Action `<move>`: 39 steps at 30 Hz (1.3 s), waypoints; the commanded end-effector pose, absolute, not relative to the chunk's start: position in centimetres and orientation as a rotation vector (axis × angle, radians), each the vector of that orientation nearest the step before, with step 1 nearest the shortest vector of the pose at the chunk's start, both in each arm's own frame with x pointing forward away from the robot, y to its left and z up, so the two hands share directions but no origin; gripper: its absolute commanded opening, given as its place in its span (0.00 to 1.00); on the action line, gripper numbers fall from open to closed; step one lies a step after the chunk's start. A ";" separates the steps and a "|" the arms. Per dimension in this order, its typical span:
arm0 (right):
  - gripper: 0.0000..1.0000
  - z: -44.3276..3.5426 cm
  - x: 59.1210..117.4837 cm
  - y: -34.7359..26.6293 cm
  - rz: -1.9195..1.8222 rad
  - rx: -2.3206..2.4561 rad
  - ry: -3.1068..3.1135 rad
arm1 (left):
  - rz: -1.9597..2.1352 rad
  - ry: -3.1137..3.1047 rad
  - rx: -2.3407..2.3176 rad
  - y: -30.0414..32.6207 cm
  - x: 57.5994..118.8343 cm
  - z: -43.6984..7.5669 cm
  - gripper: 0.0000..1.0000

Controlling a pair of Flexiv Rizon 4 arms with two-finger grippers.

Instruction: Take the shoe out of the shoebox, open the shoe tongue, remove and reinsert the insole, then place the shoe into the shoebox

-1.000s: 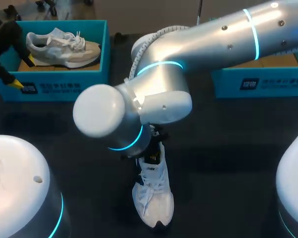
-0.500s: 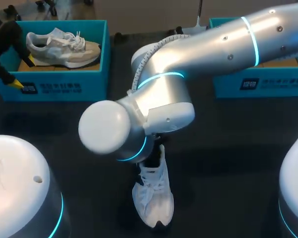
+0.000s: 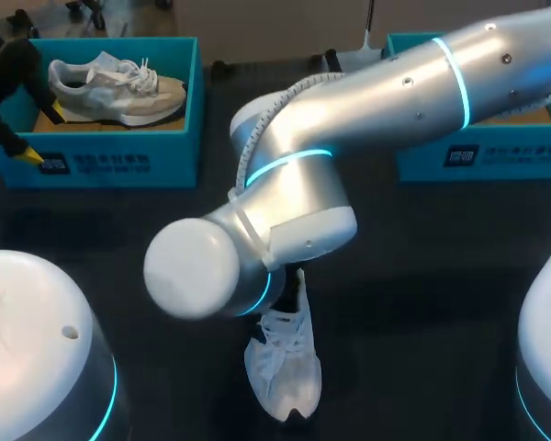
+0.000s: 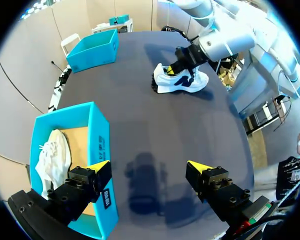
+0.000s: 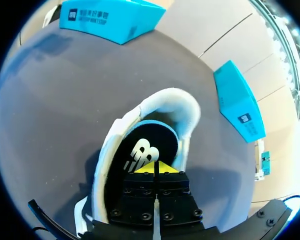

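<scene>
**Shoe.** The white shoe (image 3: 285,372) stands on its sole on the dark table (image 3: 422,276), outside both boxes, with its toe toward the robot's edge of the table. In the right wrist view, the padded collar is open and the dark insole (image 5: 151,142) lies inside on the shoe's floor.

**Right gripper.** The right gripper (image 5: 154,168) points down into the shoe's opening, directly over the insole. Its two yellow tips meet tip to tip with no gap visible. Whether the tips pinch the insole or only rest above it cannot be told. In the head view the right arm (image 3: 386,92) crosses the table and covers the heel of the shoe.

**Left gripper.** The left gripper (image 4: 149,168) is well apart from the shoe, at the left shoebox (image 3: 119,163). Its fingers are spread wide and hold nothing. One finger overlaps the box wall; the other is over bare table.

**Surroundings.** A second shoe (image 3: 115,87) lies inside the left shoebox. The right shoebox (image 3: 477,156) stands at the table's far right.
</scene>
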State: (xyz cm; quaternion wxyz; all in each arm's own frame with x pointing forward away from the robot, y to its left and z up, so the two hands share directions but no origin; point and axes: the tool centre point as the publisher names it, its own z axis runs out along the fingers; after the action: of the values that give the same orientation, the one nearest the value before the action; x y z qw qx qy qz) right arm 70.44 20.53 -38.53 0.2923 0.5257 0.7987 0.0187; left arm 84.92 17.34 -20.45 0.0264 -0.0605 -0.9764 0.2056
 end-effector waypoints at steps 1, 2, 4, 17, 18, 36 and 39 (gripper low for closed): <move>0.00 -40.9 70.6 20.4 0.283 1.933 1.702 | 0.630 -3.018 -0.187 17.4 84.9 -20.4 1.00; 0.00 -41.1 70.7 20.5 0.290 1.938 1.711 | 0.630 -3.018 -0.187 17.4 84.9 -20.4 1.00; 0.00 -41.3 70.8 20.7 0.299 1.946 1.728 | 0.630 -3.018 -0.187 17.4 84.9 -20.4 1.00; 0.00 -37.4 70.6 21.7 0.329 1.925 1.740 | 0.630 -3.018 -0.187 17.4 84.9 -20.4 1.00; 0.00 -37.4 70.7 21.9 0.336 1.923 1.744 | 0.630 -3.018 -0.187 17.4 84.9 -20.4 1.00; 0.00 -40.6 71.4 22.7 0.294 2.037 1.794 | 0.630 -3.018 -0.187 17.4 84.9 -20.4 1.00; 0.00 -38.6 70.8 23.1 0.295 2.021 1.768 | 0.630 -3.018 -0.187 17.4 84.9 -20.4 1.00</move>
State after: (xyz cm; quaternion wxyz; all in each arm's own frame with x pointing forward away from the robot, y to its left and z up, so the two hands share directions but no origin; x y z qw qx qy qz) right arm 72.11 22.56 -40.00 0.2175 0.5799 0.7828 0.0607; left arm 84.91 17.35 -20.45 0.0263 -0.0602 -0.9764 0.2056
